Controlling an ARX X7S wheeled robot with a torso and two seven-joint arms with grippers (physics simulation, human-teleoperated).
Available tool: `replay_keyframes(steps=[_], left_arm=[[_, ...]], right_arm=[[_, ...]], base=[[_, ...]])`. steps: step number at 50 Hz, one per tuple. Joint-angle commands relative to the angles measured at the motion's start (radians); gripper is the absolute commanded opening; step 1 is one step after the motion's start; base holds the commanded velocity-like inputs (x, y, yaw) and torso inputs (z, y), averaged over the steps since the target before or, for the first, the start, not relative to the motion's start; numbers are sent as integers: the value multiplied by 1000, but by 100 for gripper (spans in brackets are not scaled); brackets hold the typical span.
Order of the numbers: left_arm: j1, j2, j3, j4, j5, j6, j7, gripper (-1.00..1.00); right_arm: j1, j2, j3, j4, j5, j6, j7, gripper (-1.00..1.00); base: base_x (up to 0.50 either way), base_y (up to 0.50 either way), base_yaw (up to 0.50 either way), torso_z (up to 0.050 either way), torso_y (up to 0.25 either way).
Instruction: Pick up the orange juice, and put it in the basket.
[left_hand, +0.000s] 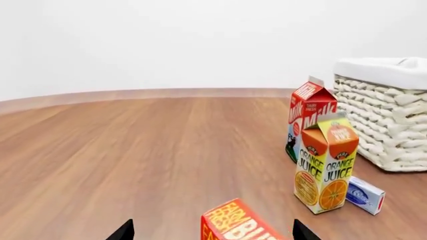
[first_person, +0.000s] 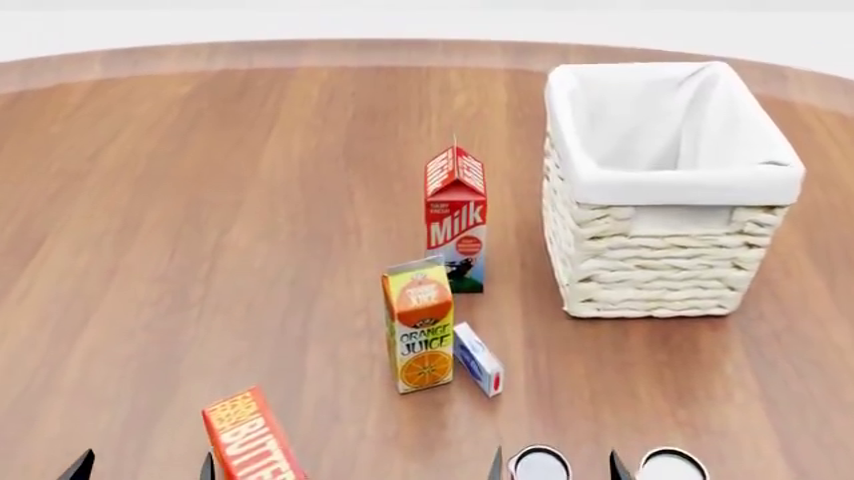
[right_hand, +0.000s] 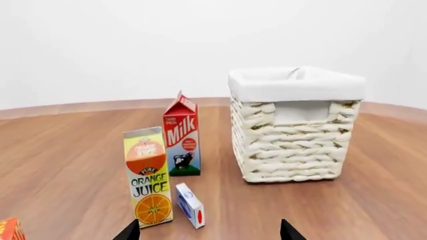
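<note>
The orange juice (first_person: 419, 325) is a tall yellow and orange carton standing upright on the wooden floor, also seen in the left wrist view (left_hand: 325, 165) and the right wrist view (right_hand: 148, 177). The basket (first_person: 654, 265), cream woven with a white liner, stands to its far right (left_hand: 383, 130) (right_hand: 293, 145). My left gripper (first_person: 142, 468) (left_hand: 213, 232) is open at the near left, well short of the juice. My right gripper (first_person: 555, 467) (right_hand: 209, 232) is open too, near and slightly right of the juice, holding nothing.
A red-and-white Milk carton (first_person: 457, 220) stands just behind the juice. A small white and blue box (first_person: 478, 372) lies against the juice's right side. A red and orange box (first_person: 251, 440) stands close ahead of the left gripper. Two round silvery tops (first_person: 541, 463) show at the bottom edge.
</note>
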Motion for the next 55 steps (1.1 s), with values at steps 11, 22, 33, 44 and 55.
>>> replay_keyframes(steps=[11, 22, 33, 44, 55], left_arm=[[-2, -15, 18, -1, -15, 3, -17, 100], [-3, -21, 26, -2, -21, 5, -25, 100], [-5, -27, 33, -2, -27, 7, -32, 100], [-6, -33, 40, -3, -33, 8, -39, 100], [-7, -39, 47, -3, -39, 10, -45, 100]], right_arm=[[4, 17, -24, 3, 6, -7, 20, 100], [1, 21, -35, 11, 12, -25, 25, 100], [-2, 32, -39, 4, 19, -21, 33, 100], [-3, 39, -47, -1, 23, -23, 42, 100], [-1, 42, -60, 4, 20, -27, 49, 100]], base=[[250, 0, 0, 0, 0], [265, 0, 0, 0, 0], [266, 0, 0, 0, 0], [265, 0, 0, 0, 1], [266, 0, 0, 0, 0]])
